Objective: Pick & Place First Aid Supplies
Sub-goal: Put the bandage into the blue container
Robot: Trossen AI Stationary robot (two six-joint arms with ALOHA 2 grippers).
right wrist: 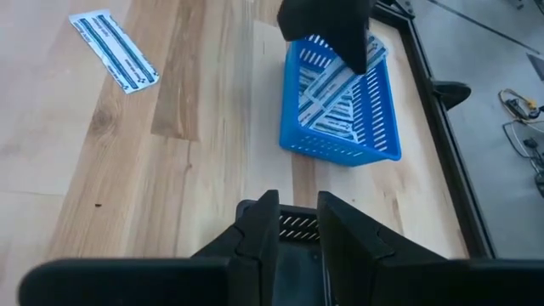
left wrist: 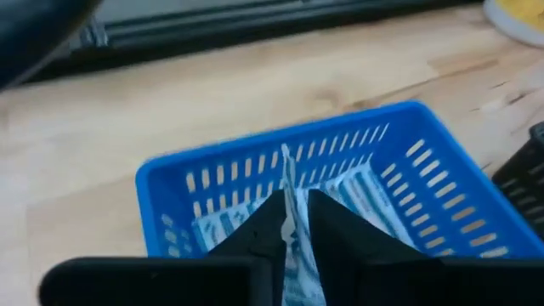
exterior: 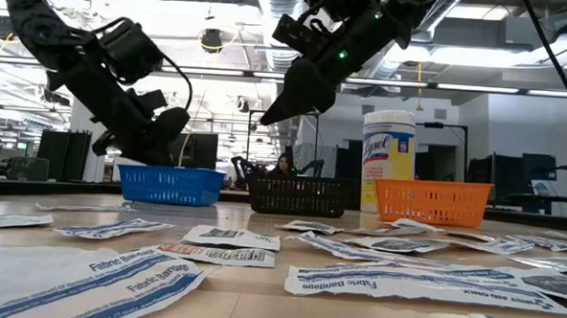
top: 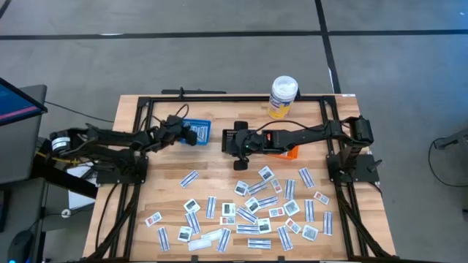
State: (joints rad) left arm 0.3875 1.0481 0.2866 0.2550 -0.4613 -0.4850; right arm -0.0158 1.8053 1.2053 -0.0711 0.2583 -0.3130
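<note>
- A wooden table inside a black frame carries three small baskets along its far side: a blue basket, a black basket and an orange basket, with a white bottle standing at the far edge.
- Bare wood lies between the baskets and the first aid supplies, scattered flat across the near half of the table and reaching close to its near and right edges; the near left corner stays mostly open.
- The left gripper hangs over the blue basket, fingers a narrow slit apart, with a bandage strip standing upright between the tips; more strips lie in the basket below.
- The right gripper hovers above the black basket, raised off the table in the low view, its fingers parted slightly; nothing shows between them.
- One loose strip lies on bare wood, well apart from the blue basket.
</note>
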